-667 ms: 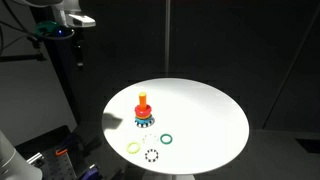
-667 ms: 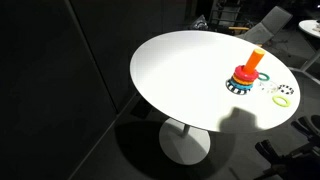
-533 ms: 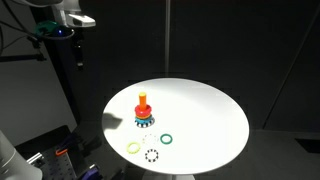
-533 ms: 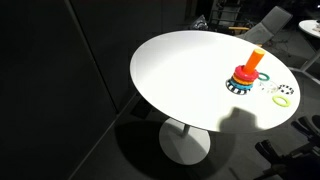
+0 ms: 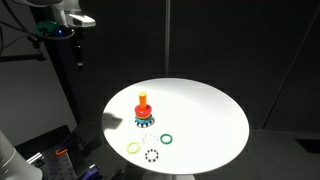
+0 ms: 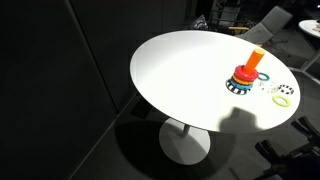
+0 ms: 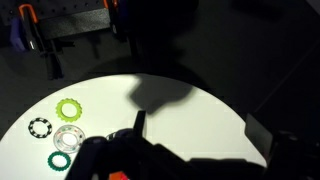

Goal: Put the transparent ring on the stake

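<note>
Approach stage: the gripper (image 7: 200, 130), jaws spread and empty, hangs well above the desk (image 5: 205, 105), while the transparent ring (image 7: 68, 137) lies flat between the stake (image 5: 143, 107) and the desk's edge, so descent and grasp should follow.

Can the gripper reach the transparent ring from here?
Probably yes: the transparent ring lies flat and uncovered, with nothing between it and the gripper above, though the green ring lies close.

One table (image 5: 200, 110) holds four loose rings: one clear ring (image 7: 68, 137), one green ring (image 7: 60, 159), one yellow ring (image 7: 68, 108) and one dotted ring (image 7: 40, 127). One stake (image 5: 142, 100) stands there.
</note>
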Tool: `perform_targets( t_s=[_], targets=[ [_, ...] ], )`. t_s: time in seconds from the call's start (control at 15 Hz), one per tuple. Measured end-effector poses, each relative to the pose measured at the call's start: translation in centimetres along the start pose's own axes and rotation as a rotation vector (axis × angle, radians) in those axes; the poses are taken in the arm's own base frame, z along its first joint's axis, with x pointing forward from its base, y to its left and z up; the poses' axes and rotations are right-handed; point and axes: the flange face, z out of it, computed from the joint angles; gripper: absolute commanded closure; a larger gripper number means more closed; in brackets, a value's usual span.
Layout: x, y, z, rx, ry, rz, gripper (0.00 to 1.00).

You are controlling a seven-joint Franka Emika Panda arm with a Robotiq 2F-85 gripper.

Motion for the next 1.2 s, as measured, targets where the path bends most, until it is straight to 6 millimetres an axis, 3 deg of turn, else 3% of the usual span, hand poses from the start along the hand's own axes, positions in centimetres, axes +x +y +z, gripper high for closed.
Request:
perform_targets(
  t_s=[0.33, 0.53, 1.0, 1.2],
  targets=[
    [0.0, 0.0, 0.1, -0.001, -0.002, 0.0, 0.0],
    [-0.5, 1.1, 0.7, -0.002, -0.013, 0.015, 0.0],
    [-3.9, 6.1, 0.6, 0.016, 0.02, 0.08, 0.0],
    [-4.2, 8.4, 0.1, 0.002, 0.067, 0.096, 0.0]
  ],
)
